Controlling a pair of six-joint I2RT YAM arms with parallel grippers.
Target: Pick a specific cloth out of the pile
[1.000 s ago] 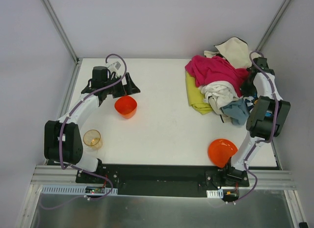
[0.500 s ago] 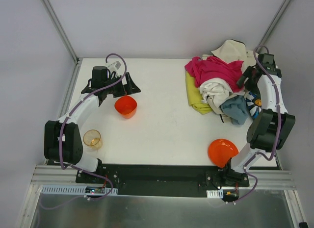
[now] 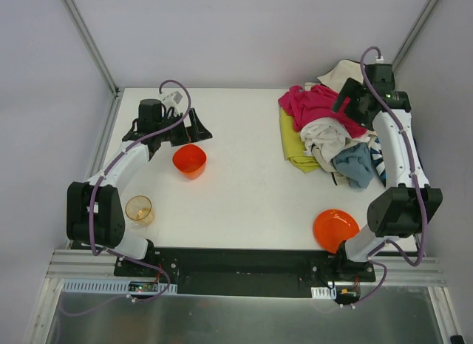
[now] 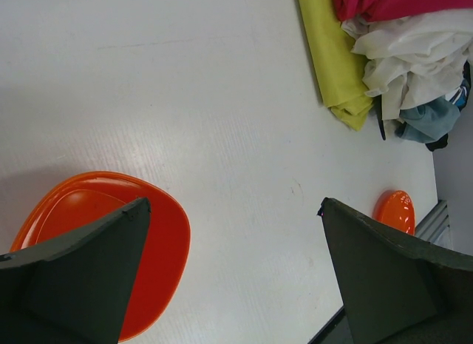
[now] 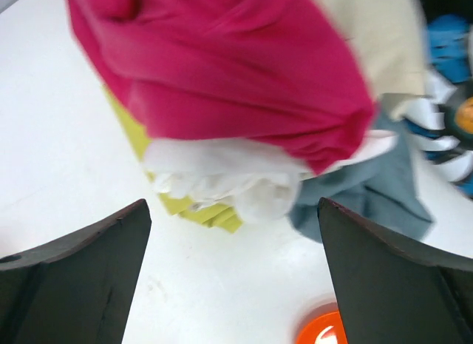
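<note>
The yellow-green cloth (image 3: 293,146) lies flat at the left bottom of the pile (image 3: 334,129), mostly covered by a magenta cloth (image 3: 319,105) and a white one (image 3: 325,134). Its edge also shows in the left wrist view as the cloth (image 4: 336,59) and in the right wrist view as the cloth (image 5: 198,206). My right gripper (image 3: 344,101) hangs open above the magenta cloth (image 5: 222,63); in its own view the right gripper (image 5: 233,203) holds nothing. My left gripper (image 3: 188,131) stands open at the far left; seen from its own wrist, the left gripper (image 4: 233,202) hovers empty beside an orange bowl (image 4: 96,240).
The orange bowl (image 3: 190,160) sits left of centre, a clear amber cup (image 3: 139,209) near the left arm's base. An orange plate (image 3: 335,229) lies front right by the right arm's base. Cream (image 3: 356,76), grey-blue (image 3: 356,166) and daisy-print (image 3: 379,153) garments fill the pile's right side.
My right gripper has opened and swung up from the pile's right edge to above its back, over the magenta cloth. The left arm has not moved.
</note>
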